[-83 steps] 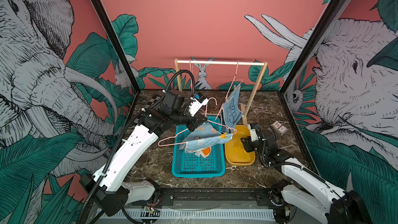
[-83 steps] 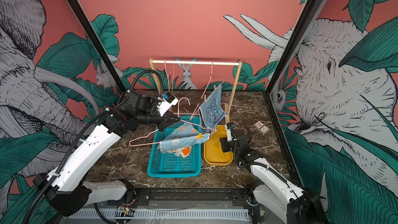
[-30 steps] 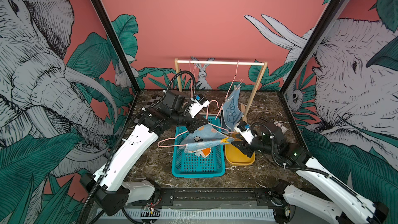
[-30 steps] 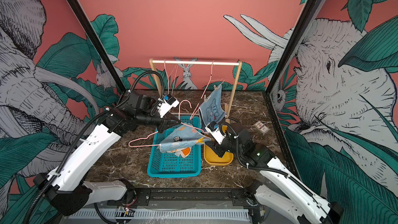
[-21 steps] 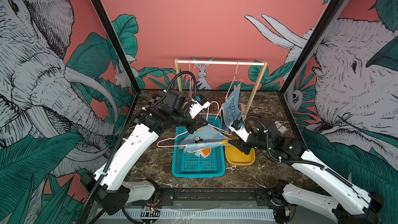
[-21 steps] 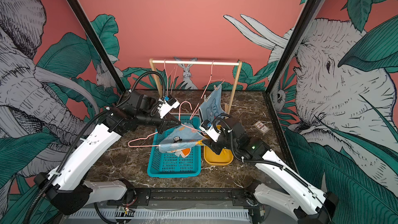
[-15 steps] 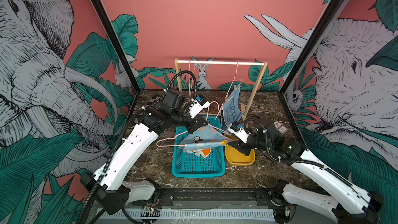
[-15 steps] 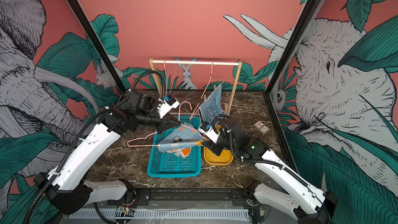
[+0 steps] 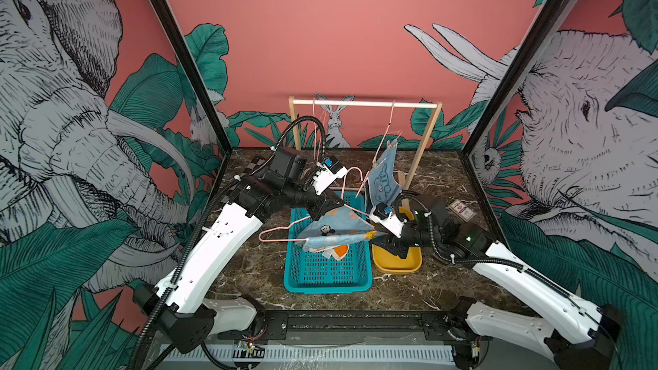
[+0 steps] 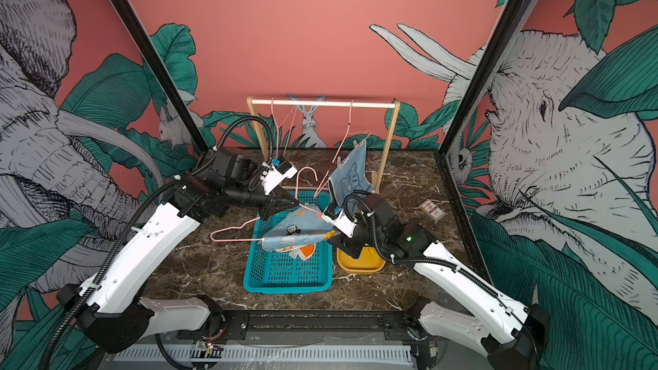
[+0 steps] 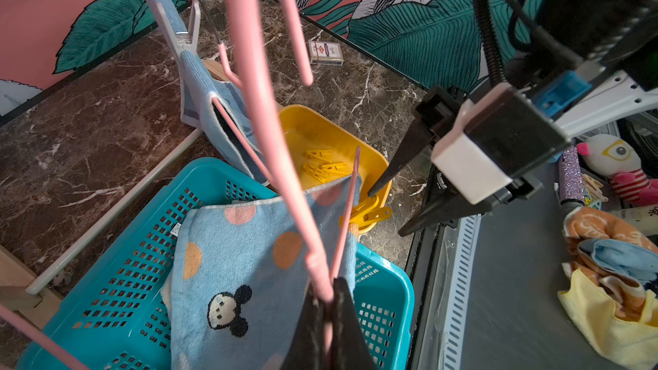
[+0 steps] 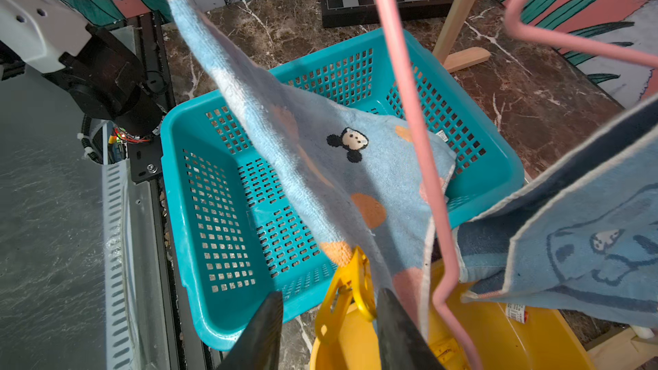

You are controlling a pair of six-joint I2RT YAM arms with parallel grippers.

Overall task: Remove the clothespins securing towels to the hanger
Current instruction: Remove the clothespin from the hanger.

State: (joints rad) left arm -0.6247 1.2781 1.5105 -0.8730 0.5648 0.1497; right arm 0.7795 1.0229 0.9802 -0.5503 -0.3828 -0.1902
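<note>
The left end effector clamps a pink hanger over the basket as the right end effector, jaws parted, straddles a yellow clothespin pinning a limp blue towel to it. Light, slick and springy, the pin likely needs squeezing at its tails.

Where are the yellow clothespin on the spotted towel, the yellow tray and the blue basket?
Clothespin (image 12: 343, 295), right wrist view, on its middle by the spring.
Yellow tray (image 9: 398, 264), in a top view, on its bare floor.
Blue basket (image 10: 285, 288), in a top view, on its front wall.
</note>
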